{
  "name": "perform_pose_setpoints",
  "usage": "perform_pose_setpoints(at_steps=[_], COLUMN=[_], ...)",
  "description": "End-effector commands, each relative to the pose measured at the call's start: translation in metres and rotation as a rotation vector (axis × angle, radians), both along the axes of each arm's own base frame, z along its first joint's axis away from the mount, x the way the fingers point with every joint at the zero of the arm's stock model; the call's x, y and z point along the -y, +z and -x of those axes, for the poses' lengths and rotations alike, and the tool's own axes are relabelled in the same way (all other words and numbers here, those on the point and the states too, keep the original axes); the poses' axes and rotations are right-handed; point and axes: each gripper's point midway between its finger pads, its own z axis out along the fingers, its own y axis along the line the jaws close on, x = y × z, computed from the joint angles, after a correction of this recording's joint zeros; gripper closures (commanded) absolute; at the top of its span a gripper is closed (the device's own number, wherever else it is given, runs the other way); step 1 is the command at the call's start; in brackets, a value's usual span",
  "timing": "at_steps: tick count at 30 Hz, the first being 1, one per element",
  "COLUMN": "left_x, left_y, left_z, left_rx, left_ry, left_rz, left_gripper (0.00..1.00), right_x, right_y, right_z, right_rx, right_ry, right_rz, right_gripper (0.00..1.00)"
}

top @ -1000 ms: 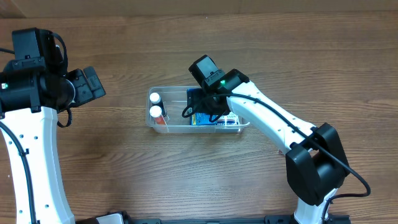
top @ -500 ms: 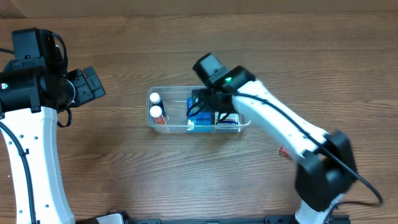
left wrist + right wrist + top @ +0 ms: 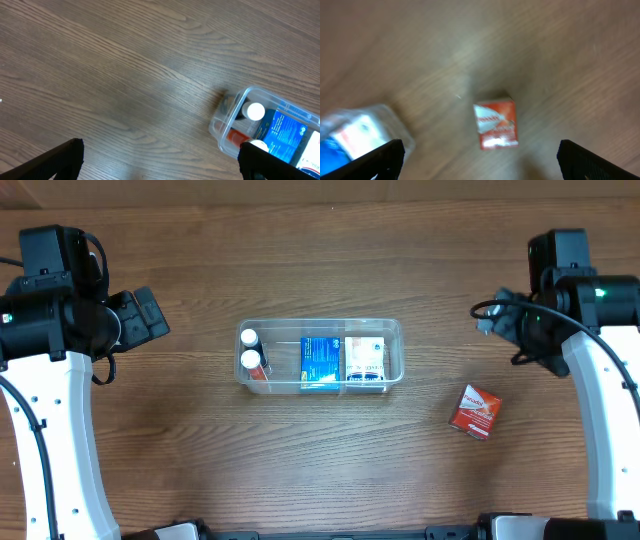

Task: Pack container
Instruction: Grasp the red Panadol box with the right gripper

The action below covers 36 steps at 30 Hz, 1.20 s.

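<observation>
The clear plastic container [image 3: 394, 330] sits mid-table. It holds two white-capped bottles [image 3: 250, 361] at its left end, a blue box [image 3: 320, 362] in the middle and a white box [image 3: 366, 360] at the right. A red box [image 3: 475, 411] lies on the table to the container's right. My right gripper [image 3: 477, 160] is open and empty, high above the red box [image 3: 495, 124], with the container's end [image 3: 395, 125] at the left. My left gripper [image 3: 160, 162] is open and empty, left of the container [image 3: 225, 107].
The wooden table [image 3: 320, 260] fills all views. The left arm [image 3: 60, 310] stands at the far left, the right arm [image 3: 570, 300] at the far right.
My right gripper has let go of the blue box inside the container and pulled away to the right, above the red box. The left arm has not moved.
</observation>
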Motion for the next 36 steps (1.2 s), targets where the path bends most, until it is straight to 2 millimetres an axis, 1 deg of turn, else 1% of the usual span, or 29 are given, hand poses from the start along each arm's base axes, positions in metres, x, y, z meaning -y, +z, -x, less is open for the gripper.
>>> perform_pose_setpoints(at_steps=[1,4,8,11,14,24,27,30,31,33,36], left_x=[0.002,0.002,0.002,0.002,0.002,0.002,0.002,0.002,0.002,0.002,0.002], left_y=[0.002,0.002,0.002,0.002,0.002,0.001,0.001,0.001,0.001,0.001,0.001], left_z=[-0.001,-0.002,-0.002,-0.001,-0.001,-0.001,-0.001,-0.001,-0.001,-0.001,-0.001], left_rx=[0.008,0.010,0.010,0.008,0.008,0.008,0.007,0.007,0.007,0.007,0.007], left_ry=[0.004,0.003,0.003,0.003,0.003,0.003,0.003,0.003,0.003,0.003,0.003], left_rz=[0.010,0.010,0.010,0.011,0.011,0.011,0.011,0.011,0.011,0.011,0.011], left_gripper=[0.00,0.00,0.00,0.00,0.00,0.00,0.00,0.00,0.00,0.00,0.00], right_x=[0.000,-0.013,-0.014,-0.014,-0.014,-0.013,-0.012,-0.012,-0.012,-0.012,-0.012], right_y=[-0.036,-0.071,-0.115,-0.141,-0.160,-0.200,-0.207,-0.210,-0.210,-0.210,-0.210], right_z=[0.019,0.022,0.031,0.039,0.045,0.056,0.056,0.053,0.052,0.051,0.051], right_rx=[-0.076,-0.107,-0.153,-0.180,-0.184,-0.186,-0.193,-0.189,-0.185,-0.181,-0.180], right_ry=[0.020,0.081,0.080,0.067,0.065,0.066,0.068,0.071,0.072,0.072,0.072], right_rz=[-0.051,-0.129,-0.139,-0.142,-0.139,-0.134,-0.128,-0.127,-0.127,-0.126,-0.126], right_gripper=[0.00,0.00,0.00,0.00,0.00,0.00,0.00,0.01,0.04,0.14,0.25])
